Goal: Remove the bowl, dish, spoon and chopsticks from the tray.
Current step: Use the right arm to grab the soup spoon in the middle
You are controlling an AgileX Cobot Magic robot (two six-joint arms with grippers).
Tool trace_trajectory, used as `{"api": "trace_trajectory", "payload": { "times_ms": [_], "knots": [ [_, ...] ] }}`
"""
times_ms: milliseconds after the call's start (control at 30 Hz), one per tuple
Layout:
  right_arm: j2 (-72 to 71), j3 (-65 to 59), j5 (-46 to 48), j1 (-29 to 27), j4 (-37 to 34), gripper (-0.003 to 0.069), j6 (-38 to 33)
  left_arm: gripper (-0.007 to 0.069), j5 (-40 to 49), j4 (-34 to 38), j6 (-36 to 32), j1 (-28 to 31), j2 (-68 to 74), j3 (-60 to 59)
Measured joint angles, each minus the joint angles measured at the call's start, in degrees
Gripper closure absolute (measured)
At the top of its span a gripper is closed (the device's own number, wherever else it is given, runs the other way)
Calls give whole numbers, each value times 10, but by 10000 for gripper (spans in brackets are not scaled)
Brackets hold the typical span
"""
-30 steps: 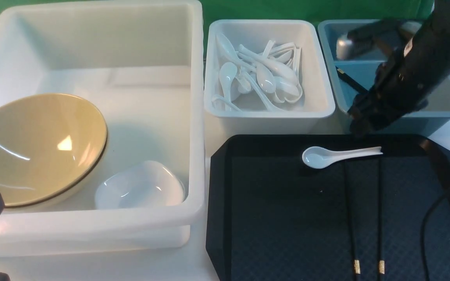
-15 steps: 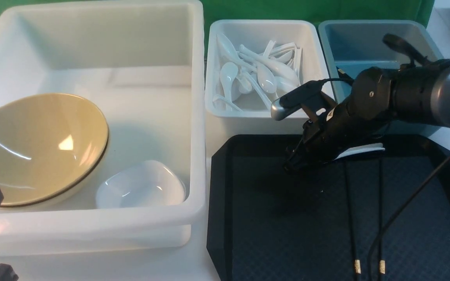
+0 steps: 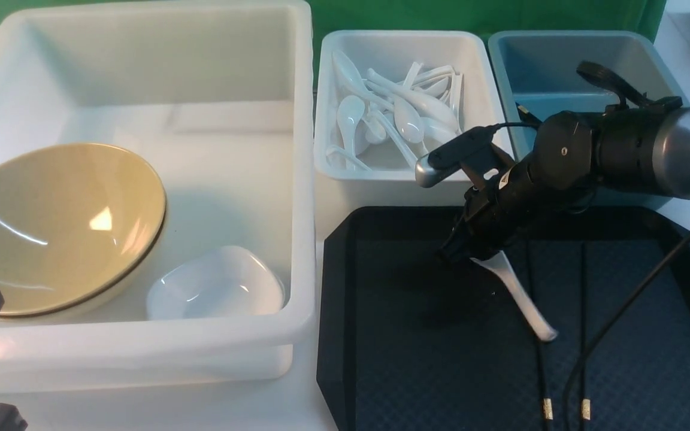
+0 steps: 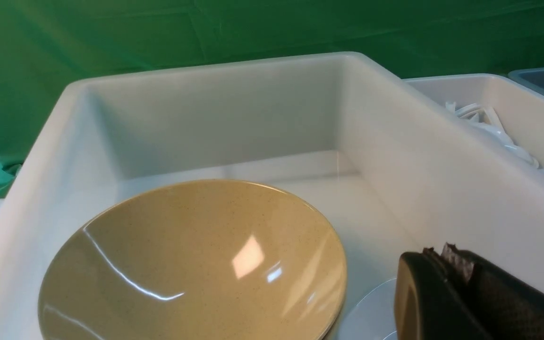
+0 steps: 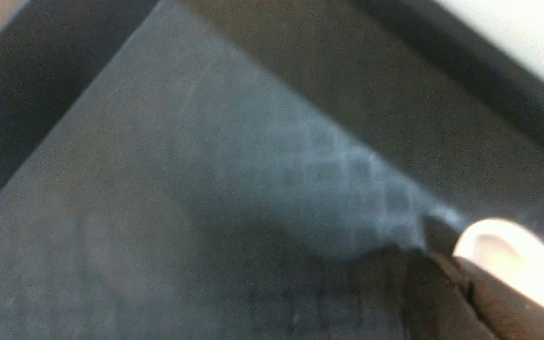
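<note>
The black tray (image 3: 393, 359) holds the white spoon (image 3: 518, 293) and the black chopsticks (image 3: 539, 371). My right gripper (image 3: 456, 251) is low over the tray's far part, on the spoon's scoop. In the right wrist view the fingers (image 5: 442, 257) are pressed together, and the scoop (image 5: 513, 264) shows just outside one finger. The spoon's handle points toward the tray's near right. The yellow-tan bowl (image 3: 57, 227) and the small white dish (image 3: 213, 284) lie in the large white bin (image 3: 300, 179). My left gripper (image 4: 442, 257) is shut and empty beside the bowl (image 4: 191, 264).
A white bin (image 3: 495, 155) full of white spoons stands behind the tray. A blue-grey bin (image 3: 560, 66) stands to its right, behind my right arm. The right arm's black cable (image 3: 620, 317) hangs across the tray's right side.
My right gripper came down from above the blue-grey bin onto the spoon's scoop. The spoon's handle has swung from pointing right to pointing toward the tray's near right. The left arm has hardly moved.
</note>
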State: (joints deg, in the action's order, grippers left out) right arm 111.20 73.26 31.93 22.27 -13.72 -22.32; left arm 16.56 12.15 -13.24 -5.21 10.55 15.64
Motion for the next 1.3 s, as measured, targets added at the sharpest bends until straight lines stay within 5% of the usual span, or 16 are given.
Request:
{"api": "trace_trajectory", "payload": {
  "times_ms": [367, 533, 700, 833, 1033, 1300],
  "knots": [
    [-98, 0, 130, -19, 0, 617, 37, 630, 0, 0, 0, 0, 0, 0],
    [-73, 0, 179, -67, 6, 496, 89, 630, 0, 0, 0, 0, 0, 0],
    [-44, 0, 185, -77, 6, 254, 105, 630, -1, 0, 0, 0, 0, 0],
    [-26, 0, 182, -62, 4, 200, 107, 630, 0, 0, 0, 0, 0, 0],
    [2, 2, 172, -37, 4, 234, 107, 630, 0, 0, 0, 0, 0, 0],
    [7, 6, 159, -22, 16, 508, 102, 630, -1, 0, 0, 0, 0, 0]
  ]
}}
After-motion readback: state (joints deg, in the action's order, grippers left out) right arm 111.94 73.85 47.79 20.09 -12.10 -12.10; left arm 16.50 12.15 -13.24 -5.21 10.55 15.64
